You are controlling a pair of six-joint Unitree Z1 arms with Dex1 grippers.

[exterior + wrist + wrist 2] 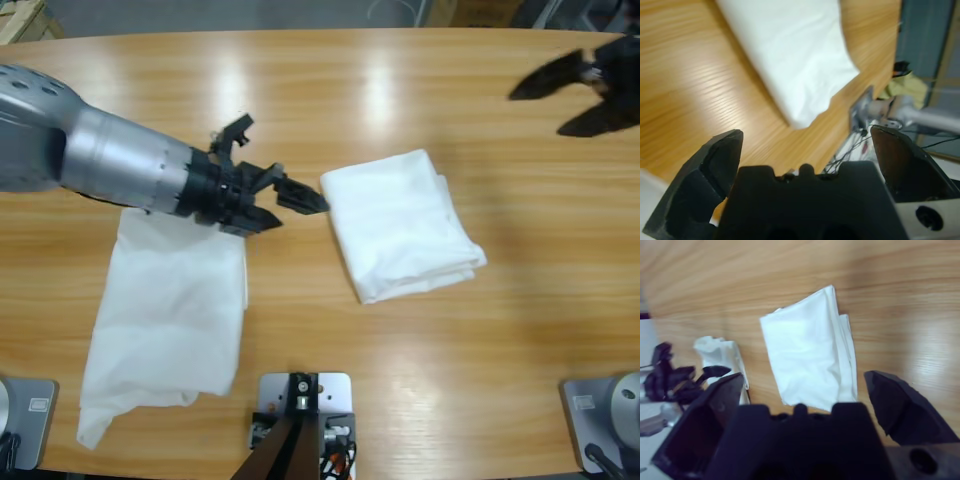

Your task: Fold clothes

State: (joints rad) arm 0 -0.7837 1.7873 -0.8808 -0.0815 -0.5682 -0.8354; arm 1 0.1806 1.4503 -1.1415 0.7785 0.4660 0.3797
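Two white clothes lie on the wooden table. One is a folded rectangular bundle (pixel 402 225) right of the middle, also seen in the left wrist view (pixel 790 55) and the right wrist view (pixel 805 357). The other is a long, loosely laid shirt (pixel 170 315) at the lower left, partly under the left arm, and its end shows in the right wrist view (pixel 722 355). My left gripper (pixel 298 208) is open just beside the bundle's left edge, holding nothing (pixel 807 135). My right gripper (pixel 540 112) hangs open at the far right, apart from both clothes (pixel 805 377).
The left arm's silver forearm (pixel 120 160) crosses the table's left side above the long shirt. Bare wood (pixel 400 90) lies behind the bundle and in front of it. The table's far edge (pixel 300 32) runs along the top.
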